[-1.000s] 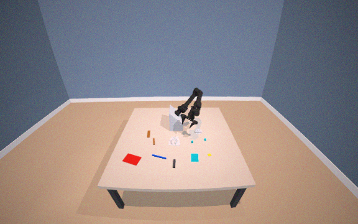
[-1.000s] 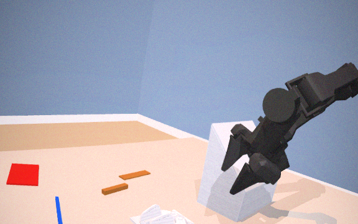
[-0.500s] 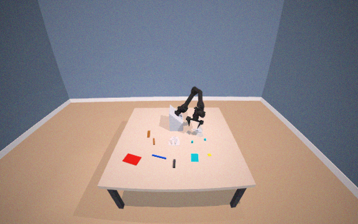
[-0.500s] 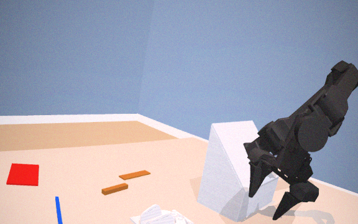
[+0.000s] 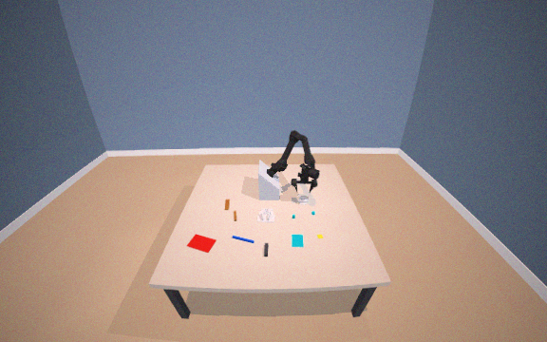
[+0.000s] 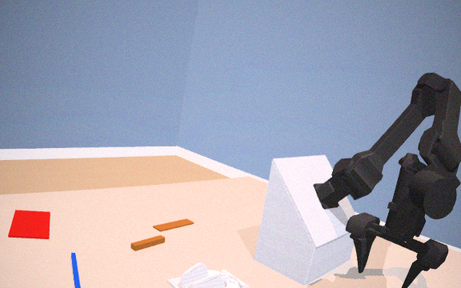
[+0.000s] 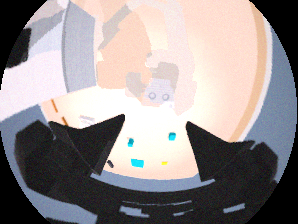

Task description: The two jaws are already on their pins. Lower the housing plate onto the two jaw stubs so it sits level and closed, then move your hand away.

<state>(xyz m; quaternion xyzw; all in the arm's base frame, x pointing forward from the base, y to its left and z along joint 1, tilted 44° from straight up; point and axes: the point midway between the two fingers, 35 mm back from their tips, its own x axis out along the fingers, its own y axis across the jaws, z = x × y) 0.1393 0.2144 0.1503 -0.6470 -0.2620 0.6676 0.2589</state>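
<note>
The housing plate (image 5: 303, 199) (image 7: 159, 90), a small pale piece with two round holes, lies on the table at the right of the sloped block. My gripper (image 5: 304, 191) (image 6: 382, 279) (image 7: 156, 120) is open and empty, pointing down just above the plate, with its fingers spread wide. In the wrist view the plate shows beyond the gap between the fingertips. The white jaw assembly (image 5: 266, 216) (image 6: 204, 278) stands apart on the table, front left of the gripper. Its pins and stubs are too small to tell apart.
A white sloped block (image 5: 269, 191) (image 6: 282, 224) (image 7: 80, 50) stands left of the gripper, at the arm's base. Two cyan pieces (image 5: 293, 217) (image 5: 313, 213) lie in front of the plate. A cyan square (image 5: 297, 240), a blue bar (image 5: 243, 239) and a red square (image 5: 201, 243) lie nearer the front edge.
</note>
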